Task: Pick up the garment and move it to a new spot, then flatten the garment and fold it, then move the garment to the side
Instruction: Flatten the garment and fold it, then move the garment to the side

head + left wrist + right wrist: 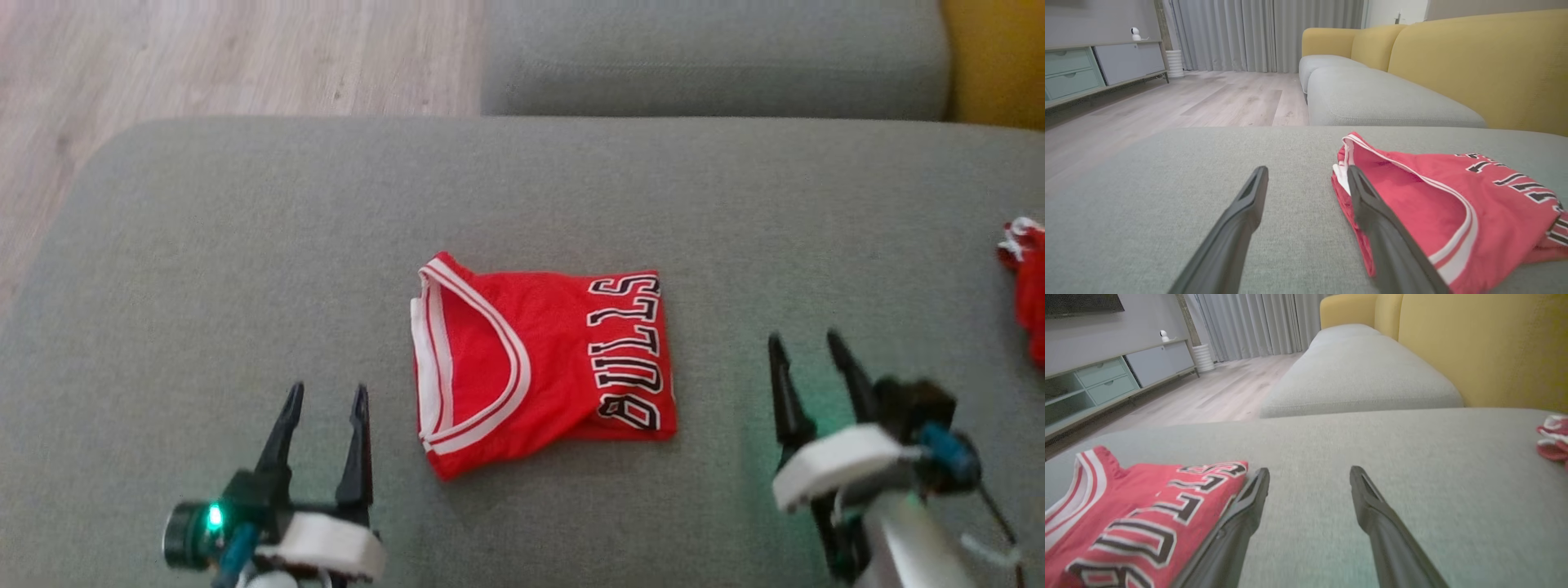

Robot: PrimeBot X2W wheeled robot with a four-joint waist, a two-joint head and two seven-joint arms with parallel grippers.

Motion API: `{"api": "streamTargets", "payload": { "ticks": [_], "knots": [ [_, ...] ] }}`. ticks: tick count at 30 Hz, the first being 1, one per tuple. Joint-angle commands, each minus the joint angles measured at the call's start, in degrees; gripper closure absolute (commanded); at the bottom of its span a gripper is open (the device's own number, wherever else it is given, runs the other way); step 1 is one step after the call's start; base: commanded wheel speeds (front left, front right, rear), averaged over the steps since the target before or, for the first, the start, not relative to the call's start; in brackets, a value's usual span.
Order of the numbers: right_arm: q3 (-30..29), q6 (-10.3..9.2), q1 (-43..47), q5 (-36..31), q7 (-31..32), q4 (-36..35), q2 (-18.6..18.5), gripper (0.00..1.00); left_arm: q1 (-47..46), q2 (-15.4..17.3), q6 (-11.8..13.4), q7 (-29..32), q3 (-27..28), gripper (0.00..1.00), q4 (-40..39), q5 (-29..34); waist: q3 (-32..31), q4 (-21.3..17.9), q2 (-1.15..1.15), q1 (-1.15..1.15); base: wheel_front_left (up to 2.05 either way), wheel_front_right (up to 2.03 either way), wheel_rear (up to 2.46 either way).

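Head view: the folded red garment (pixel 543 359) lies flat in the middle of the grey cushion (pixel 245 245). Its slightly longer axis runs left to right. The white-trimmed neckline faces the robot's left, and the black lettering runs along the right edge, turned sideways. A second red cloth (pixel 1027 278) sits at the cushion's far right edge, well apart. Another grey cushion (pixel 710 57) and wooden floor (pixel 204 49) lie beyond. The left tool (pixel 327 390) hovers near the garment's left side and the right tool (pixel 803 337) near its right side. Both are spread wide, hold nothing and do not touch the cloth.

Left wrist view: the left tool (pixel 1306 169) is wide, with bare cushion between its fingers. The garment (pixel 1425 196) lies to the right, its neckline end behind the right finger. A yellow backrest (pixel 1486 69) stands behind.

Right wrist view: the right tool (pixel 1309 470) is wide and empty. The garment's (pixel 1139 514) lettered edge lies just beside the left finger.
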Motion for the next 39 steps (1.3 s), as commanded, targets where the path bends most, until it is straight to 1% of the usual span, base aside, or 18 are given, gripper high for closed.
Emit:
{"api": "streamTargets", "payload": {
  "ticks": [1,5,10,13,17,19,20,21,25,27,28,29,30,33,35,39],
  "knots": [
    [1.96,-0.04,0.61,-0.32,-0.63,-1.69,0.49,0.0,0.77,0.15,0.46,-0.55,2.03,0.0,-1.91,0.47,-1.19,-0.99,0.0,0.0,0.0,0.0,0.0],
    [2.62,-0.04,3.0,0.32,-0.63,-1.82,0.5,0.0,3.13,0.15,0.7,-0.55,1.95,0.0,-2.39,0.74,-1.67,-1.44,0.0,0.0,0.0,0.0,0.0],
    [2.89,-0.04,3.3,0.44,-0.63,-1.92,0.5,0.0,3.91,0.15,0.47,-0.55,1.6,0.0,-2.45,0.97,-1.63,-1.17,0.0,0.0,0.0,0.0,0.0],
    [4.1,-0.04,2.18,0.94,-0.63,-1.66,0.5,0.0,3.32,0.15,0.32,-0.55,0.86,0.0,-2.58,0.91,-0.73,-0.24,0.0,0.0,0.0,0.0,0.0],
    [7.6,-0.04,-2.05,2.25,-0.63,0.5,0.51,0.0,1.56,0.15,0.27,-0.55,-0.87,0.0,-2.79,0.13,1.72,2.17,0.0,0.0,0.0,0.0,0.0],
    [9.27,-0.04,-4.92,3.2,-0.63,2.89,0.51,0.0,0.73,0.15,0.36,-0.55,-2.04,0.0,-2.69,-0.4,3.07,4.0,0.0,0.0,0.0,0.0,0.0],
    [10.19,-0.04,-7.75,2.46,-0.62,6.23,0.51,0.0,0.13,0.15,0.78,-0.55,-2.89,0.0,-2.38,-0.87,4.06,5.71,0.0,0.0,0.0,0.0,0.0],
    [10.19,-0.04,-7.75,2.46,-0.62,6.23,0.51,0.0,0.13,0.15,0.78,-0.55,-2.89,0.0,-2.38,-0.87,4.06,5.71,0.0,0.0,0.0,0.0,0.0],
    [10.7,-0.04,-11.31,0.51,0.92,16.74,0.51,0.0,-0.53,0.15,1.26,-0.55,-4.36,0.0,-1.95,-1.61,5.33,9.02,0.0,0.0,0.0,0.0,0.0],
    [10.83,-0.04,-12.1,0.22,2.57,21.24,0.51,0.0,-0.68,0.15,1.32,-0.55,-4.52,0.0,-1.89,-1.57,5.74,9.88,0.0,0.0,0.0,0.0,0.0],
    [11.0,-0.04,-12.29,0.2,3.05,23.0,0.51,0.1,-0.67,0.15,1.46,-0.55,-4.34,0.0,-1.89,-1.55,5.77,10.03,0.0,0.0,0.0,0.0,0.0],
    [11.05,-0.04,-12.31,0.4,3.32,24.47,0.51,0.58,-0.59,0.15,1.58,-0.55,-4.05,0.0,-1.89,-1.56,5.72,9.99,0.0,0.0,0.0,0.0,0.0],
    [11.23,-0.04,-12.29,0.77,3.22,25.51,0.51,1.0,-0.45,0.15,1.69,-0.55,-3.73,0.0,-1.92,-1.52,5.62,9.72,0.0,0.0,0.0,0.0,0.0],
    [11.37,-0.04,-12.64,0.96,1.84,27.45,0.51,1.0,-0.25,0.15,1.59,-0.55,-2.66,0.0,-1.94,-1.18,5.18,7.27,0.0,0.0,0.0,0.0,0.0],
    [10.48,-0.04,-13.19,0.68,0.71,27.91,0.51,1.0,-0.27,0.15,1.38,-0.55,-2.22,0.0,-2.04,-1.01,4.75,4.49,0.0,0.0,0.0,0.0,0.0],
    [8.96,-0.04,-14.27,0.3,-0.39,27.07,0.51,1.0,-0.65,0.15,1.01,-0.55,-1.78,0.0,-2.5,-0.93,3.71,-3.68,0.0,0.0,0.0,0.0,0.0]
  ]
}}
